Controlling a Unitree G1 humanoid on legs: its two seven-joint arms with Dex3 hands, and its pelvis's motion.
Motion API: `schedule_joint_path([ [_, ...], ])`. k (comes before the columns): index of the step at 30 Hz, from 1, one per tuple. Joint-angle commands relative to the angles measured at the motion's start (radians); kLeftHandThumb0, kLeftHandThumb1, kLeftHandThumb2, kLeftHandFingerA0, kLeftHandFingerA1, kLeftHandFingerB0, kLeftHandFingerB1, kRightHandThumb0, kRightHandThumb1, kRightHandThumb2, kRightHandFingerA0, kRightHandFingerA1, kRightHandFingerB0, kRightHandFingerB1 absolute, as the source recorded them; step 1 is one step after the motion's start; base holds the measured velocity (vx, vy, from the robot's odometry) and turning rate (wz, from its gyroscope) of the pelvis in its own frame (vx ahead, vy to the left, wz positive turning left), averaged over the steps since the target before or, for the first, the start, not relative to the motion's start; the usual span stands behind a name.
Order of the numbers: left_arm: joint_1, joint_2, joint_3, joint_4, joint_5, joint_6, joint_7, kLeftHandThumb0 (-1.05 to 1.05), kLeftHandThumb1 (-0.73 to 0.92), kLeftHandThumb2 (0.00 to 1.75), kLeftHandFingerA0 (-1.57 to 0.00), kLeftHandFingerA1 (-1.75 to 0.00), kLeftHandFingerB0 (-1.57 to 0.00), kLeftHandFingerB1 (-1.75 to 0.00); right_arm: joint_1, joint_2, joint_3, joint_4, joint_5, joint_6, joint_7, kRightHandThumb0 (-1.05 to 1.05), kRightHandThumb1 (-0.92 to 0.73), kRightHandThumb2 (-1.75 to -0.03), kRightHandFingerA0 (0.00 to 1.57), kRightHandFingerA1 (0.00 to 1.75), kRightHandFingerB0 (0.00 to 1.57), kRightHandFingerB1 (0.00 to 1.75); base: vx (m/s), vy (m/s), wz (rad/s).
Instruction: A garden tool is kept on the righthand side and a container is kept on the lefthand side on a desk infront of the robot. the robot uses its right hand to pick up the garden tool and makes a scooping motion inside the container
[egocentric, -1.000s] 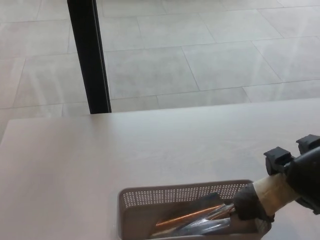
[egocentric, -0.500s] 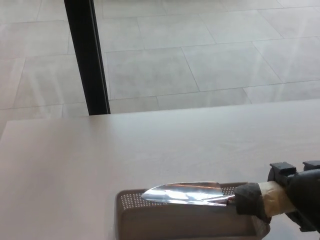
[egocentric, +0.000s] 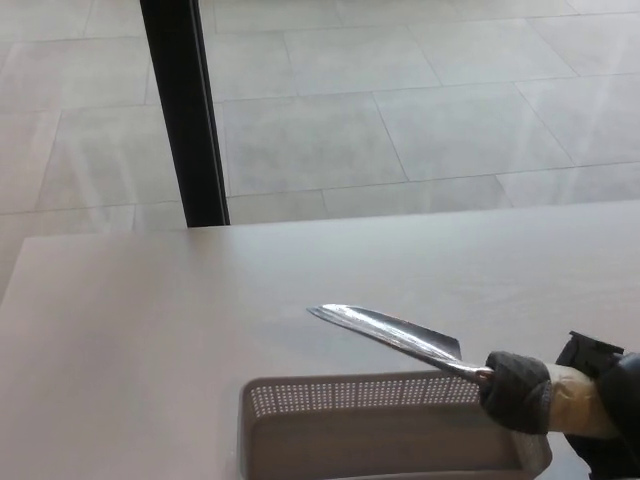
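At the lower right corner of the head view I see my right hand (egocentric: 612, 400), and only a part of it shows, the rest is cut by the picture edge. Its fingers are closed around the pale handle of the trowel (egocentric: 430, 348), just behind the dark collar of the handle. The shiny blade points up and to the left, with the tip raised above the worktop (egocentric: 130, 340) and clearly higher than the handle end. The blade is in the air over the back wall of the basket (egocentric: 350, 400) and a little beyond it, and it does not touch the basket. The basket is a beige one with many small holes in the upper part of its walls, and it stands on the worktop at the bottom middle of the picture, cut by the lower edge. From what I can see inside it, no object shows, but the bottom is partly out of the picture. Behind the worktop there is a floor (egocentric: 450, 120) of large grey tiles, and a black post (egocentric: 185, 110) stands upright behind the back edge of the worktop, in the left part of the picture.
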Motion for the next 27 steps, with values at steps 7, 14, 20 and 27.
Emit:
schedule_joint_path([
  [7, 0.006, 0.019, 0.007, 0.007, -0.006, 0.025, 0.023, -0.36, 0.5, 0.88, -0.53, -0.66, -0.29, -0.53, -0.17, 0.022, -0.386, -0.018, 0.541, 0.097, 0.199, -0.14, -0.47, -1.17, 1.23, 1.41, 1.02, 1.25, 0.0, 0.0, 0.0],
  [14, 0.009, 0.028, 0.003, 0.008, 0.0, 0.025, 0.023, -0.37, 0.51, 0.87, -0.51, -0.65, -0.3, -0.52, -0.263, -0.086, -0.422, 0.051, 0.45, 0.148, 0.233, -0.09, -0.53, -1.07, 0.84, 1.75, 0.73, 1.53, 0.0, 0.0, 0.0],
  [20, 0.019, 0.032, -0.005, -0.002, 0.008, 0.008, 0.009, -0.37, 0.52, 0.89, -0.53, -0.65, -0.3, -0.52, -0.284, -0.213, -0.381, 0.184, 0.353, 0.047, 0.229, -0.1, -0.53, -1.07, 0.89, 1.71, 0.76, 1.44, 0.0, 0.0, 0.0],
  [27, 0.014, 0.039, -0.013, 0.013, 0.006, 0.006, -0.004, -0.37, 0.52, 0.89, -0.51, -0.65, -0.29, -0.52, -0.277, -0.298, -0.265, 0.303, 0.269, 0.007, 0.144, -0.17, -0.6, -0.94, 0.86, 1.71, 0.78, 1.36, 0.0, 0.0, 0.0],
])
